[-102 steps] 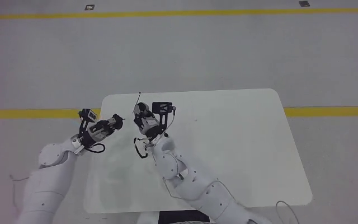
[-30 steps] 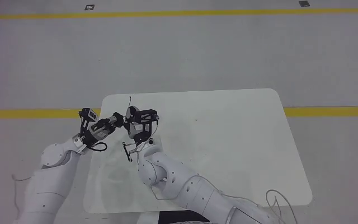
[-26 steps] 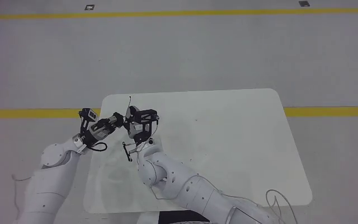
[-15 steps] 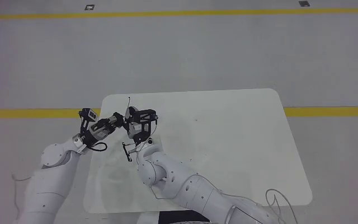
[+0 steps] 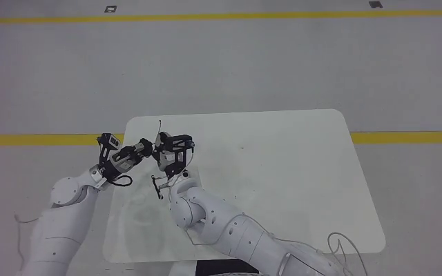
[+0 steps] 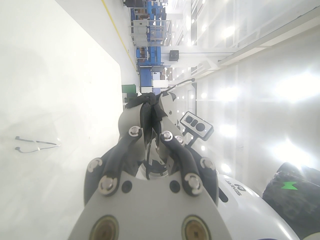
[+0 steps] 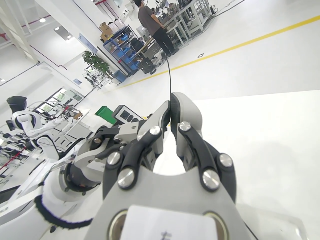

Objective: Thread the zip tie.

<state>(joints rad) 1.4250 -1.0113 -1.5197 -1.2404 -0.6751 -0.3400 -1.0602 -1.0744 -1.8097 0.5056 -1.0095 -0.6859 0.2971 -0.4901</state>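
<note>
The zip tie (image 5: 159, 125) is a thin black strap whose free end stands up above the table's far left corner. My right gripper (image 5: 161, 146) is shut on it; in the right wrist view the strap (image 7: 169, 76) rises from the pinched fingertips (image 7: 175, 106). My left gripper (image 5: 145, 147) sits right against the right one, tip to tip. In the left wrist view its fingers (image 6: 143, 111) are shut on a black piece that looks like the tie's other end, and a thin black line runs back between them. The strap's end (image 6: 180, 82) pokes out beyond.
The white table (image 5: 290, 179) stretches bare to the right and toward the near edge. Two thin black strips (image 6: 35, 144) show beside the right gripper's wrist. Grey floor with a yellow line surrounds the table.
Over the last few seconds the right gripper has carried the zip tie leftward until it meets the left gripper. In the last second both arms have barely moved.
</note>
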